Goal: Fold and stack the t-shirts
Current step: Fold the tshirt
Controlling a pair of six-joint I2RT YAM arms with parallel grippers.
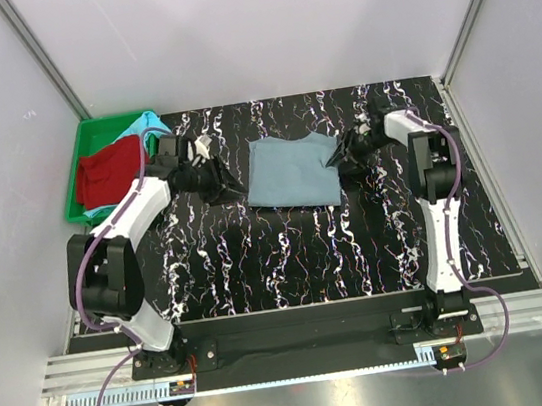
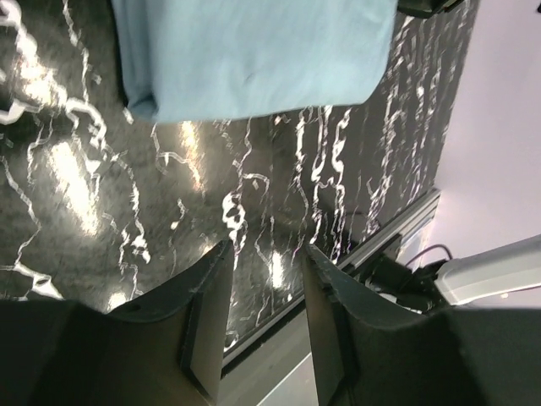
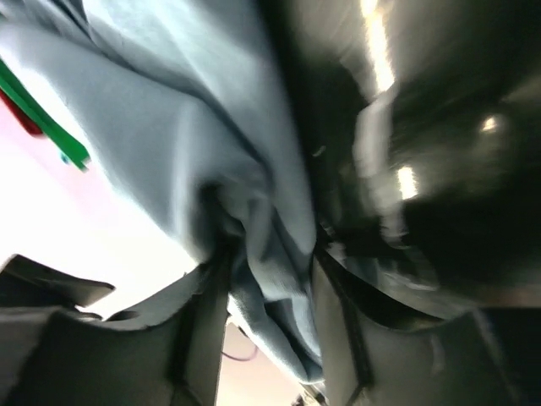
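A dusty grey-blue t-shirt (image 1: 292, 172) lies folded into a rough square at the back middle of the black marbled table (image 1: 289, 261). My left gripper (image 1: 229, 185) hovers just off its left edge, open, with only the table showing between its fingers (image 2: 207, 304); the shirt (image 2: 254, 51) is ahead of them. At the shirt's right edge my right gripper (image 1: 335, 160) stands open, and a bunched fold of the shirt (image 3: 270, 220) lies between its fingers. A red t-shirt (image 1: 105, 174) and a light turquoise t-shirt (image 1: 147, 130) lie in the green tray (image 1: 90, 133).
The green tray sits at the table's back left corner, behind my left arm (image 1: 136, 210). White walls (image 1: 246, 25) close in the back and both sides. A metal rail (image 1: 301, 345) runs along the near edge by the arm bases.
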